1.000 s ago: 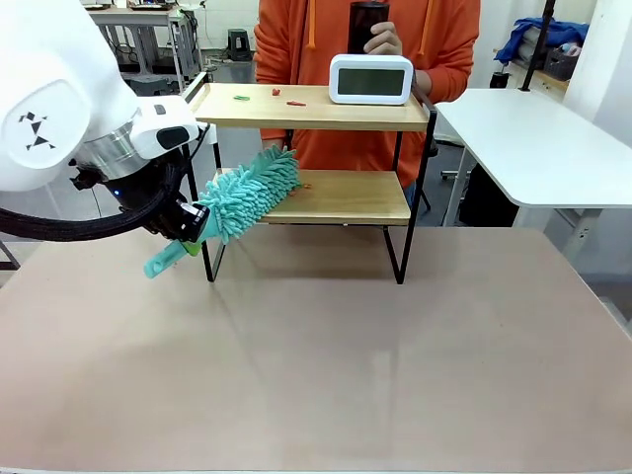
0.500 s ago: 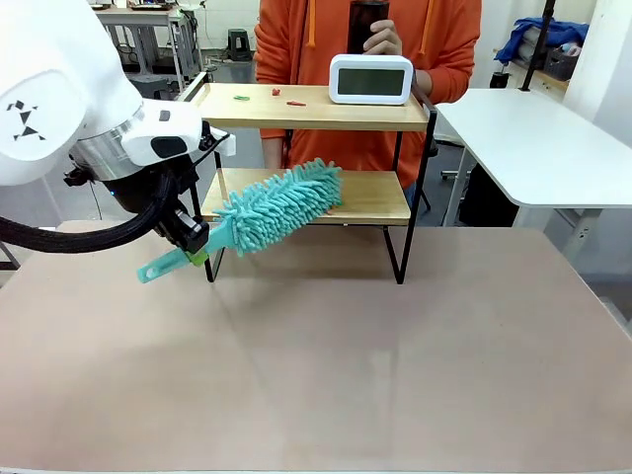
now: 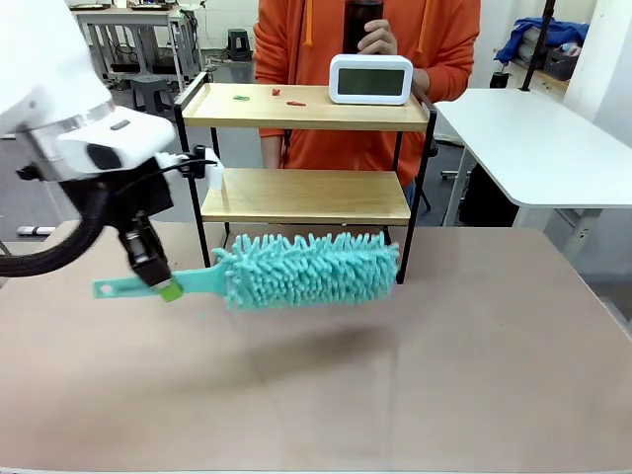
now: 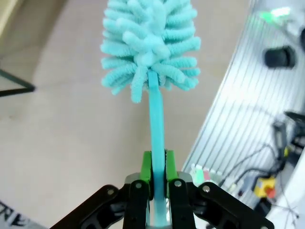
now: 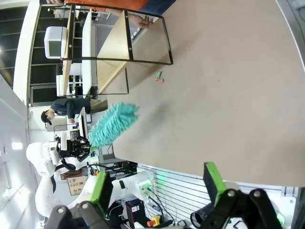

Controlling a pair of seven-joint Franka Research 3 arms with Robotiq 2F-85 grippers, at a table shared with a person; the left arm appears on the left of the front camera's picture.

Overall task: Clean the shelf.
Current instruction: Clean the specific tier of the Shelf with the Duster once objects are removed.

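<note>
The shelf stands at the table's far side, two wooden boards in a black frame. Small green and red scraps and a white clock sit on its top board; the lower board looks bare. My left gripper is shut on the handle of a teal fluffy duster, held level above the table in front of the shelf. In the left wrist view the green pads clamp the handle below the duster head. My right gripper is open and holds nothing, far from the shelf.
A person in an orange hoodie stands behind the shelf holding a dark cup. A small scrap lies on the table near the shelf's foot. A white side table stands at the right. The brown tabletop has free room in front.
My left arm has pulled the duster off the lower board, swinging it down and level in front of the shelf. The red scraps are gone from the lower board.
</note>
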